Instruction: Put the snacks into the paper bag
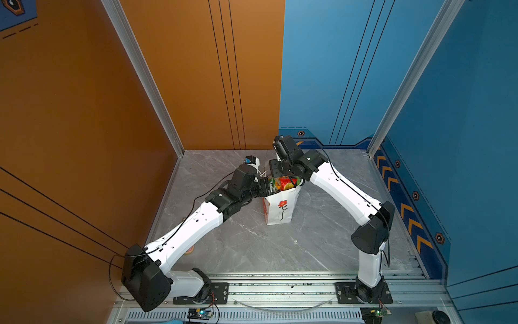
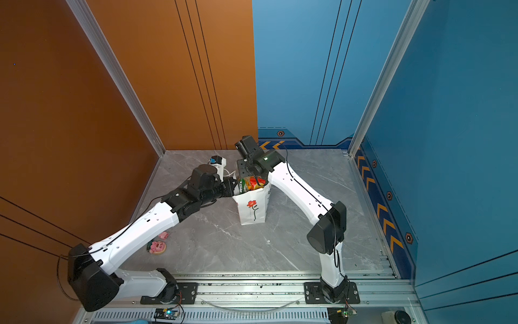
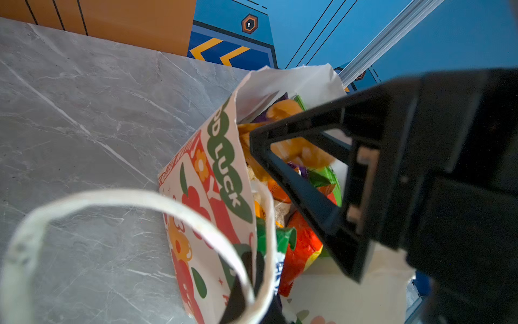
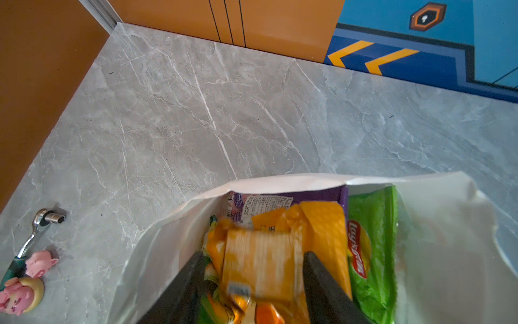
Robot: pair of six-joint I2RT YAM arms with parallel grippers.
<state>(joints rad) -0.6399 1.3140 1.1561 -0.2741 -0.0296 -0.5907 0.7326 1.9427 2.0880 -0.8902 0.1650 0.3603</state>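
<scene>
Right wrist view shows the right fingers [image 4: 185,289] spread beside a blurred orange packet [image 4: 263,263], seemingly dropping it among snacks [image 4: 372,252] inside the paper bag [image 4: 448,224]. Left fingers [image 3: 234,305] clamp the bag's rim, probably holding its mouth open.

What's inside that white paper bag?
The paper bag holds snack packets: an orange packet on top, a green packet, a purple packet. Anything beneath them is covered.

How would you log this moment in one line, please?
left gripper shut on tall white paper bag rim | right gripper open at bag mouth | orange foil packet blurred between its jaws
</scene>
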